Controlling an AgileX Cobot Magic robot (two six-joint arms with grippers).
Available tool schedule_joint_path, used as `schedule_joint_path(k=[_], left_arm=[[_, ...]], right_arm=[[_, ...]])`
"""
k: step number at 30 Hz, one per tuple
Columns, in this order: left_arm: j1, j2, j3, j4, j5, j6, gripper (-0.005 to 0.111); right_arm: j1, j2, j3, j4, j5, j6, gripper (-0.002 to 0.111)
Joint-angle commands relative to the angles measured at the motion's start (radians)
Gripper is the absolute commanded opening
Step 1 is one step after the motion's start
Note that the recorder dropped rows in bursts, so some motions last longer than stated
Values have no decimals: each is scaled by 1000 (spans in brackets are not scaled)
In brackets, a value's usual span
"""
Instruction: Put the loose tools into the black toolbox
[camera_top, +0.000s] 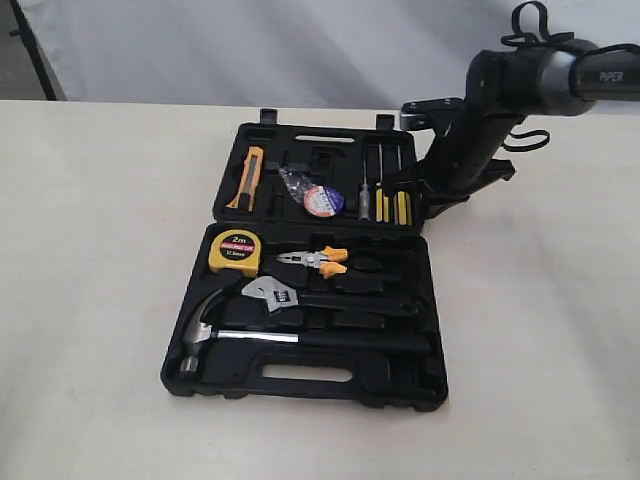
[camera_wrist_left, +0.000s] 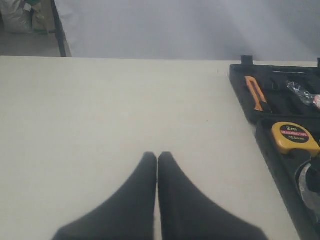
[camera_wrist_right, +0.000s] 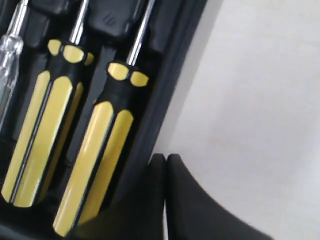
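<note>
The black toolbox lies open on the table, both halves flat. In its near half rest the steel claw hammer and, just beyond it, the silver adjustable wrench. The blue-purple tape roll with clear film sits in the far half. My right gripper is down at the far half's right edge, shut and empty. In the right wrist view its tips meet beside the toolbox rim. My left gripper is shut on nothing over bare table, left of the toolbox. It is outside the exterior view.
A yellow tape measure and orange-handled pliers lie in the near half. An orange utility knife and yellow-black screwdrivers sit in the far half. A white backdrop stands behind the table's far edge.
</note>
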Motion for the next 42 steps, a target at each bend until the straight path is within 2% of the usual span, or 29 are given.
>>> schedule_joint_path(k=[1,6,12,21,32,37,42], left_arm=[[3,-8,9,-14,-17,-10,1],[3,-8,9,-14,-17,-10,1],[3,-8,9,-14,-17,-10,1],[3,-8,9,-14,-17,-10,1],[3,-8,9,-14,-17,-10,1],[3,-8,9,-14,-17,-10,1],[3,-8,9,-14,-17,-10,1]], right_arm=[[26,9,-8,29,-50,-61,-1],[-9,-39,-8,29,-12,28,-1],[-81,-207,28,40,193,64,-1],[-93,-535,348,25,158,76,-1],[-93,-1158,890,45,74,80,-1],[-93,-1408,1003,-41,77,65,-1],[-93,-1609,1023,-67,77,65,-1]])
